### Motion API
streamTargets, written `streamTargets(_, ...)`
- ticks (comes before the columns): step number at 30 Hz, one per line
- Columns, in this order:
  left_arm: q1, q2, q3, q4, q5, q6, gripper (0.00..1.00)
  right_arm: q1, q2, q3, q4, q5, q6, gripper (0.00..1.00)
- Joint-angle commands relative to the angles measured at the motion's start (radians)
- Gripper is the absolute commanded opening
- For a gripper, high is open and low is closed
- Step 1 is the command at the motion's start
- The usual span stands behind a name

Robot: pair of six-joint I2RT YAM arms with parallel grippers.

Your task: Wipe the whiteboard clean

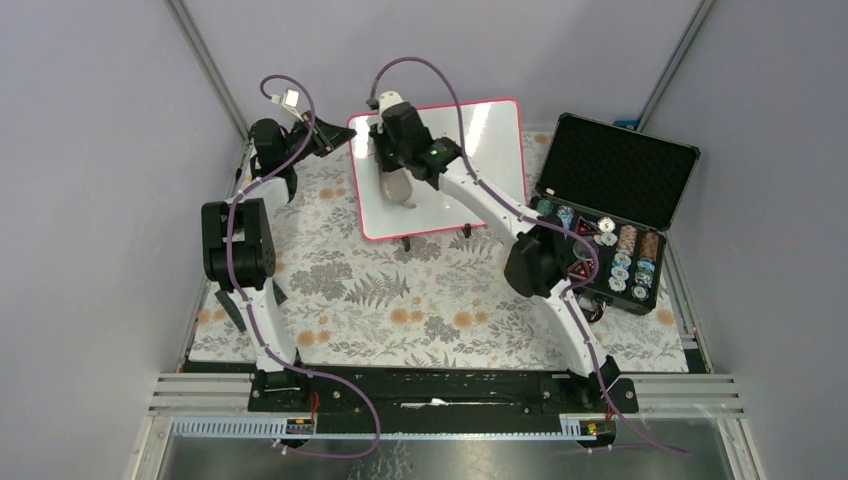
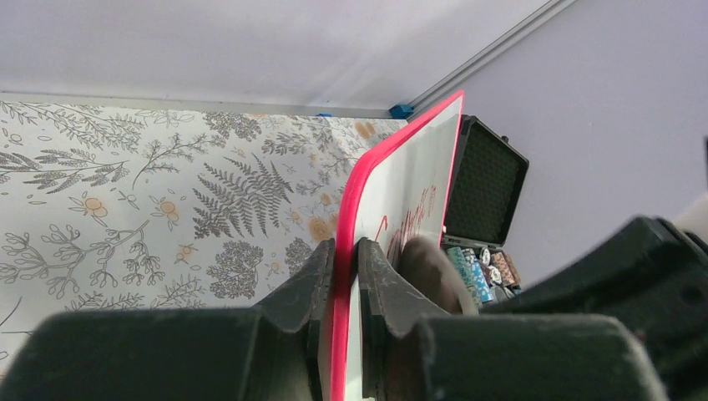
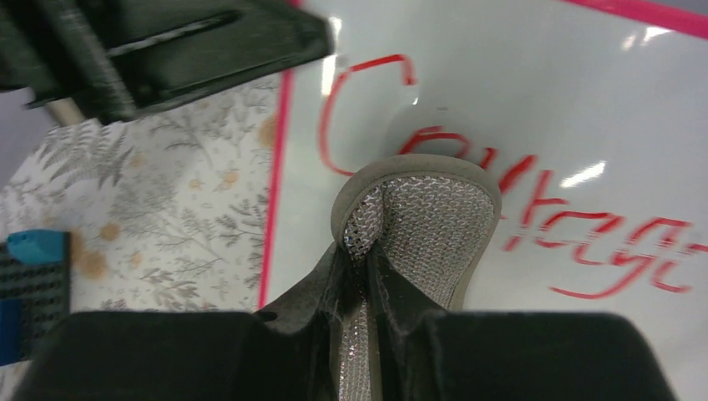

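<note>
An open black case [image 1: 620, 170] sits just to the right of the whiteboard [image 1: 490, 150], near it. The case has bumpy black foam in its lid and round colored chips [image 1: 625, 255] in its bottom half. The whiteboard stands tilted at the far middle of the table [image 1: 400, 300]. The left claw [image 2: 345, 251] is clamped on the board's pink left edge. The right claw [image 3: 365, 251] is squeezed tight on a grey mesh cloth [image 3: 426, 217]. The cloth sits over the start of the red writing [image 3: 584, 225], and the right arm covers part of the board from above. The table has a flower and fern cover. Plain grey walls [image 1: 100, 150] stand on 3 sides.
</note>
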Motion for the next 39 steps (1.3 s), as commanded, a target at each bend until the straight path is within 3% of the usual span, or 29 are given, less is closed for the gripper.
streamTargets(1,-0.01,-0.037,0.001,-0.009,-0.011,0.073,0.0,0.018,0.017,0.09,-0.002,-0.008,0.018,0.0)
streamTargets(8,-0.01,-0.047,-0.014,-0.01,-0.018,0.091,0.0,-0.011,-0.02,0.034,-0.002,0.169,-0.07,0.0)
streamTargets(18,-0.016,-0.084,-0.043,-0.101,-0.055,0.182,0.0,-0.192,-0.137,-0.198,0.029,0.232,-0.073,0.0)
streamTargets(22,-0.024,-0.085,-0.038,-0.129,-0.064,0.207,0.0,-0.215,-0.157,-0.236,0.034,0.265,-0.093,0.0)
streamTargets(25,-0.027,-0.08,-0.034,-0.136,-0.067,0.21,0.0,-0.213,-0.158,-0.236,0.034,0.198,-0.067,0.0)
streamTargets(30,-0.03,-0.081,-0.031,-0.136,-0.066,0.207,0.0,-0.164,-0.115,-0.158,0.025,0.101,-0.017,0.0)
streamTargets(36,-0.038,-0.101,-0.034,-0.156,-0.078,0.231,0.0,-0.034,0.045,0.136,-0.085,0.061,-0.019,0.0)
streamTargets(39,-0.042,-0.099,-0.033,-0.156,-0.078,0.229,0.0,0.008,0.081,0.193,-0.072,0.012,-0.004,0.0)
